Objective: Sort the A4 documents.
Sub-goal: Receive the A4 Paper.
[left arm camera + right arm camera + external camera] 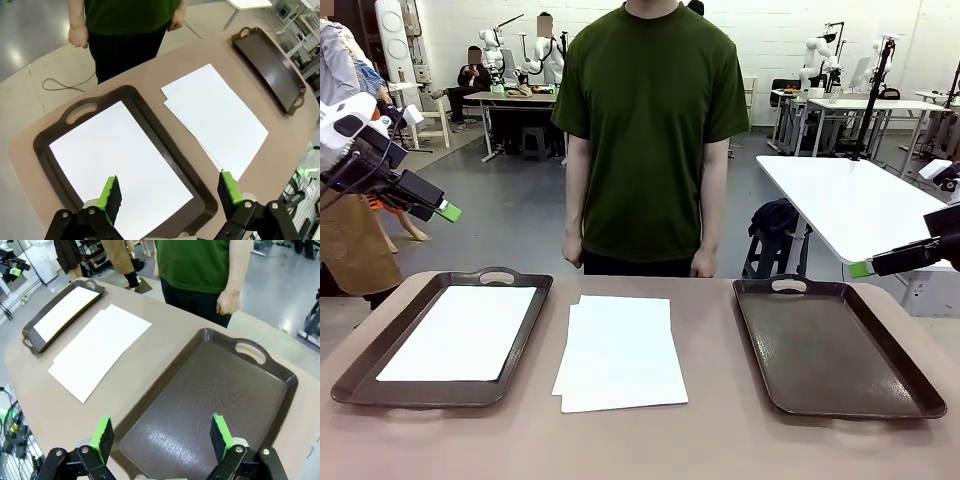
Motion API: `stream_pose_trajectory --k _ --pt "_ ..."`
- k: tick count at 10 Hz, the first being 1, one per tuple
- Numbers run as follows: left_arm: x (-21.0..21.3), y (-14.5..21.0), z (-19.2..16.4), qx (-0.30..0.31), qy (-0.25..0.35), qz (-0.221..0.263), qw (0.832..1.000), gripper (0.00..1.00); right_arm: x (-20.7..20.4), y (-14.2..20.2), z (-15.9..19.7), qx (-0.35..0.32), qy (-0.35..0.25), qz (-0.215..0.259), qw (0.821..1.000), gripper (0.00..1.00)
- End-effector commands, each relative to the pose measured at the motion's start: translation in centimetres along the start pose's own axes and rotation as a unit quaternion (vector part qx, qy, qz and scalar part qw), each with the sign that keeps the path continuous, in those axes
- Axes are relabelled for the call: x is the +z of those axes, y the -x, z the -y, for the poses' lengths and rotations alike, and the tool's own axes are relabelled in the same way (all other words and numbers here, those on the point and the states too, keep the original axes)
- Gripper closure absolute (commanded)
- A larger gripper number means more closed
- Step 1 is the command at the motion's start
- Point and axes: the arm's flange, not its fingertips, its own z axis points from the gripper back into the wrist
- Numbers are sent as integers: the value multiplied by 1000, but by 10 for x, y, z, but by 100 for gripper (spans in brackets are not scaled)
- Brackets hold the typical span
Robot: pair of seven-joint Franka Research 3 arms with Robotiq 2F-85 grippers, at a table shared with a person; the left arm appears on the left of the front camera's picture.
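Lying between trays (830,350): A4 documents (620,352) (edges askew), touching neither.

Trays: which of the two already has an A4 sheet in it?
The robot's left tray: a white A4 sheet lies flat inside it. The right tray is bare; the remaining sheets lie on the table between them.
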Motion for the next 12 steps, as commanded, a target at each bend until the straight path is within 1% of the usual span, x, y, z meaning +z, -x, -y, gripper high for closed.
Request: stream_pose_trajectory --k 1,2,12 --pt "-3 -1 -2 6 34 4 999 0 -3 2 2 1 -8 4 1000 0" --pt "0 0 0 0 0 0 1000 0 -3 2 2 1 -8 4 1000 0" --pt "0 0 0 0 0 0 1000 0 -3 2 2 1 -8 4 1000 0"
